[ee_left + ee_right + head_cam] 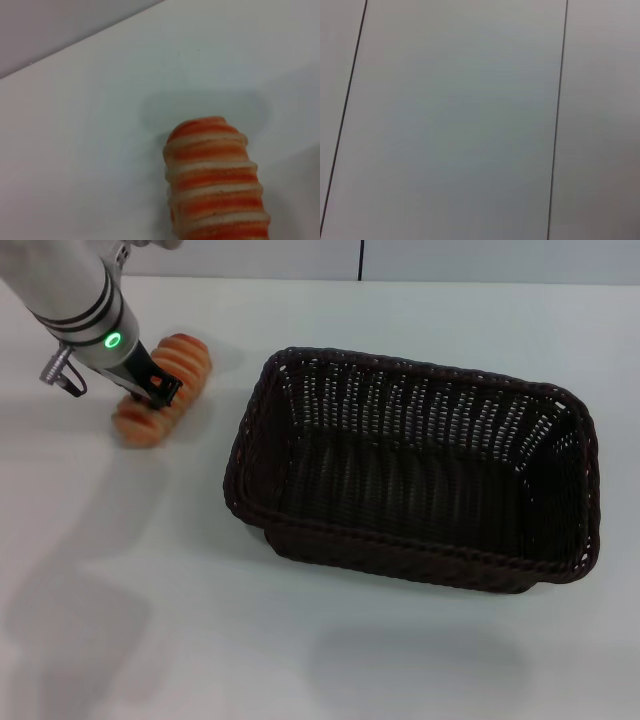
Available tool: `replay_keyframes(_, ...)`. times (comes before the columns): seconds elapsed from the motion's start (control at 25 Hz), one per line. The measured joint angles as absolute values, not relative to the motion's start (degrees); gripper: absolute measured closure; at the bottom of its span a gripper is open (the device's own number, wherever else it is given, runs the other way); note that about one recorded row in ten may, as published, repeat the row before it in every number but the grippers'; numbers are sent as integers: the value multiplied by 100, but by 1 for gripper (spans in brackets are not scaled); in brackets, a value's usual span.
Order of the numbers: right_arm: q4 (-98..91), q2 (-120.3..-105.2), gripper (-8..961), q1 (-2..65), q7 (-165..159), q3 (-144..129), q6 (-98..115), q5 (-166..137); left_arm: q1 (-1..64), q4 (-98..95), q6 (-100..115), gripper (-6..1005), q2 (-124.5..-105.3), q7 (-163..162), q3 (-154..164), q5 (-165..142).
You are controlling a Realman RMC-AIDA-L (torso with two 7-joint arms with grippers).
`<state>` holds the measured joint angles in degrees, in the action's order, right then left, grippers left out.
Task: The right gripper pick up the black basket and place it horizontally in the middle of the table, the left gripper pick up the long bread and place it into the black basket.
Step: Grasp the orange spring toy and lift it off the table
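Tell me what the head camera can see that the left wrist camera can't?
Only the head view shows the big dark woven wicker basket, empty, lying across the middle of the table, and the black left gripper on its silver arm with the green light, down at the bread. Only the left wrist view shows the bread's rounded end close up, with its pale crosswise ridges. Both show the orange-tan ribbed long bread lying on the plain white table, outside the basket.
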<state>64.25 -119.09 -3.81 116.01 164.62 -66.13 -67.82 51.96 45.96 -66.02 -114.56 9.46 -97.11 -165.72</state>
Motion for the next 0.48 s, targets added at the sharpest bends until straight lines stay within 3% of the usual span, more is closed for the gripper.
replay_keyframes(0.48, 6416, -11909, 512, -322, 11573, 16462, -6612, -6785, 4780, 5603, -6648, 899, -11423, 996, -9767, -16566)
